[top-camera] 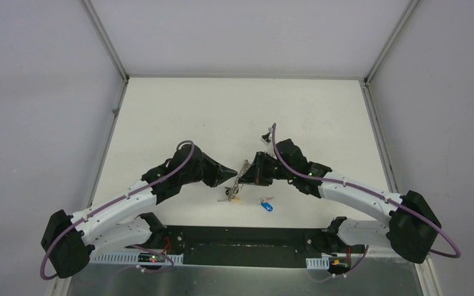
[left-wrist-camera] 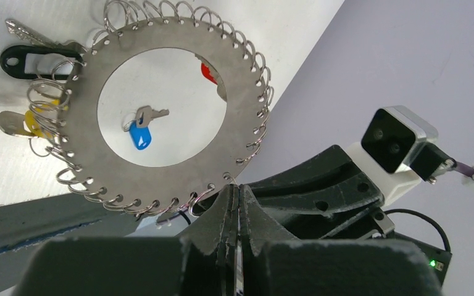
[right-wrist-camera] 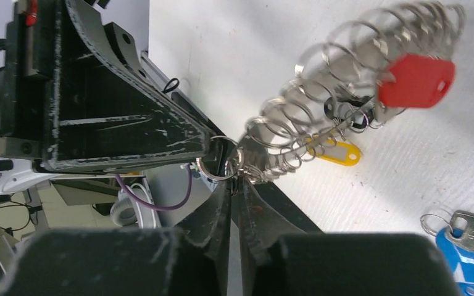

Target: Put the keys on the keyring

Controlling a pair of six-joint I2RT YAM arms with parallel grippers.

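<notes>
Left gripper (left-wrist-camera: pixel 235 192) fully closed, pinching the rim of the keyring (left-wrist-camera: pixel 86 86), a flat metal disc with a wide round hole and small wire rings threaded all around its edge. Holds the disc lifted and tilted above the white table (top-camera: pixel 179 105), near the table's middle. Right gripper (right-wrist-camera: pixel 234 185) at the same stretch of rim from the right side, fingers almost together with only a thin slit between them. Tips at a small split ring (right-wrist-camera: pixel 219 159) just beside the left gripper's tip; cannot tell whether that ring is actually pinched. Blue-tagged key (top-camera: pixel 268 205) lying flat on the table, apart from the keyring and to the near right of it, with its own small ring attached. Shows through the disc's hole in the left wrist view. Yellow-tagged key (left-wrist-camera: pixel 3 121) at the disc's near-left edge, its yellow tag among the wire rings and low by the table. Cannot tell whether threaded onto a ring or only lying beneath them. Red tag (right-wrist-camera: pixel 416 80) and black tag (left-wrist-camera: pixel 37 61) elsewhere along the rim, close against the wire rings.
</notes>
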